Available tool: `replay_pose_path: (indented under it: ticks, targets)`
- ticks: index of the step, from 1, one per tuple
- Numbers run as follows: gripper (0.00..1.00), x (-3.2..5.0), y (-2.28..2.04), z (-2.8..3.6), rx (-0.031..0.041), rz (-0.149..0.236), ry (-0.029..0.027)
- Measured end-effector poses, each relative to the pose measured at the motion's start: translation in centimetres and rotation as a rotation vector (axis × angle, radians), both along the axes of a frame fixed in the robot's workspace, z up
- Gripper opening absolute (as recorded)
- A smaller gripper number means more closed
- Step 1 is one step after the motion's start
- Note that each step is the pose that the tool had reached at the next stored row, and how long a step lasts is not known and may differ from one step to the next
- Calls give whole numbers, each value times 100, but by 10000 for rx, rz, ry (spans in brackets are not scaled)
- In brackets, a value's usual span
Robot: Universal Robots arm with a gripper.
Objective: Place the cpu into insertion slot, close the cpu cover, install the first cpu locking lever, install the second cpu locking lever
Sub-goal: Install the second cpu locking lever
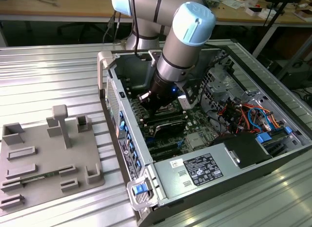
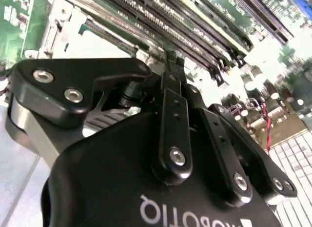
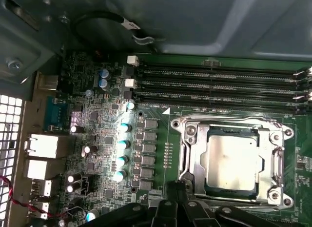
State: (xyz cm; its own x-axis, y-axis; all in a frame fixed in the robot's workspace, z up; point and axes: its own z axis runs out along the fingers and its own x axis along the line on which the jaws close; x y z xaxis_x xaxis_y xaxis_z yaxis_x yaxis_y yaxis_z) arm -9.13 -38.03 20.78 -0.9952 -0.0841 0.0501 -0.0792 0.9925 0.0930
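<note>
The cpu, a silver-grey square chip, lies flat in the insertion slot on the green board. The cpu cover, a thin silver frame, lies down around the chip. A thin metal locking lever runs along one edge of the socket. My gripper is shut with nothing between its black fingers, its tip at the socket's corner beside the cover. In the second wrist view the gripper narrows to one point over the board. In the exterior view the gripper reaches down into the open computer case.
Long black memory slots run beside the socket, with capacitors on its other side. Case walls close in the board; cables and a power supply lie on the exterior view's right. A grey fixture plate sits outside.
</note>
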Motion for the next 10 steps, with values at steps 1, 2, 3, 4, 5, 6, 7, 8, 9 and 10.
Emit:
replay_pose_path:
  ticks: [1, 2, 3, 4, 5, 6, 7, 8, 9, 10]
  targets:
    - [11, -1, 1, 47, 1, -3, -1]
    - [11, -1, 2, 79, 0, -3, 0]
    - [11, -1, 4, 159, 0, -3, 0]
    - [11, -2, 8, 216, -1, -4, 0]
    - [11, -2, 11, 252, 0, -4, 0]
    - [11, -1, 14, 289, -1, -4, 0]
    - [11, -1, 17, 343, -1, -3, 1]
    - [11, -1, 17, 361, -1, -3, 1]
    - [11, -1, 18, 375, -2, -2, 1]
    - [11, -1, 18, 378, 1, -3, -1]
